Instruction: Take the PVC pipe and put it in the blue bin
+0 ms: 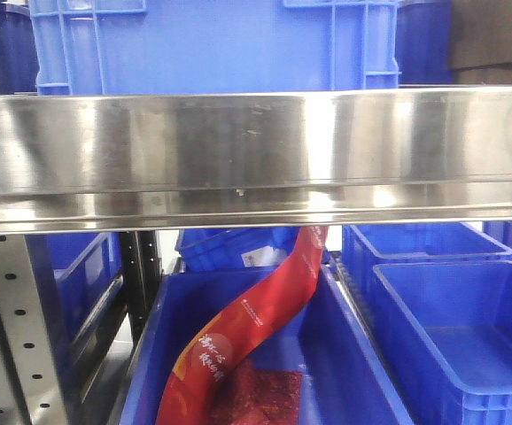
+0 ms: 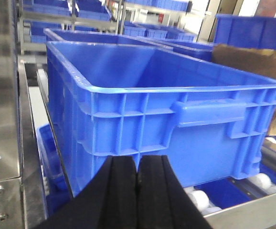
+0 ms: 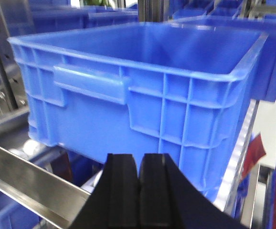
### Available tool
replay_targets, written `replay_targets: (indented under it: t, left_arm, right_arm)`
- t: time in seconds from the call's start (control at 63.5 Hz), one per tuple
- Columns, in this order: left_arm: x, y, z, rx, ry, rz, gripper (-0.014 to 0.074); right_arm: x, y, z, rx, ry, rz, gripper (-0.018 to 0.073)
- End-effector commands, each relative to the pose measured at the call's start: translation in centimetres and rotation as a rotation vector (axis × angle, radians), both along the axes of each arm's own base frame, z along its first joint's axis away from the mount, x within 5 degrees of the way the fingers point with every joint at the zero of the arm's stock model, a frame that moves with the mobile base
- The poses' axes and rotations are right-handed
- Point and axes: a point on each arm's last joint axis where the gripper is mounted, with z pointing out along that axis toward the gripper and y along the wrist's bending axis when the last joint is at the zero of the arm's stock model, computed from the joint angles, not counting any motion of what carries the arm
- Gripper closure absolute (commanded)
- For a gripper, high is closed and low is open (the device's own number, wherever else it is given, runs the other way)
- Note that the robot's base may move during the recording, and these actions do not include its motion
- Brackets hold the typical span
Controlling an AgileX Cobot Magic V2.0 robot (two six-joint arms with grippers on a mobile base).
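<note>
Exterior front-facing view: a broad stainless steel shelf rail (image 1: 256,146) runs across the middle of the picture, with a large blue bin (image 1: 212,44) sitting on the shelf above it. Below the rail a long lower bin (image 1: 345,372) holds a red printed banner strip (image 1: 256,310) draped across it, and an empty blue tub (image 1: 455,341) stands to the right. The PVC pipe cannot be found in any view; it may lie inside a bin or out of frame. In the left wrist view the left gripper (image 2: 138,191) has its black pads pressed together with nothing between them, facing the handle side of the blue bin on the roller shelf (image 2: 200,198). In the right wrist view the right gripper (image 3: 139,191) is likewise closed and empty before the bin wall. The step in hand appears to be searching for the part. To do it well, an arm likely needs to rise above a bin rim so its camera looks down inside, and to spread its pads only once the white piece is seen, keeping clear of the steel rail.
</note>
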Motion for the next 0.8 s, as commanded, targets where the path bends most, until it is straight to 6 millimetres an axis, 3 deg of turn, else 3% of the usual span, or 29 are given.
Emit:
replay_targets:
  t: [0.0,0.583,0.787]
  left_arm:
    - [-0.7,0.2,0.5,-0.029,-0.044,0.0,0.0707]
    - [-0.9,0.4,0.9,-0.041,-0.075,0.007,0.0707]
    - [-0.9,0.4,0.9,-0.041,-0.077,0.008,0.0707]
  right_arm:
    - [-1.1,-0.5,1.1,0.033,-0.082,-0.019,0.0727]
    - [-1.8,-0.8,1.5,0.045,-0.121,-0.026,0.0727]
    - [-4.0,-2.1,0.3,0.05,-0.235,-0.077,0.0727]
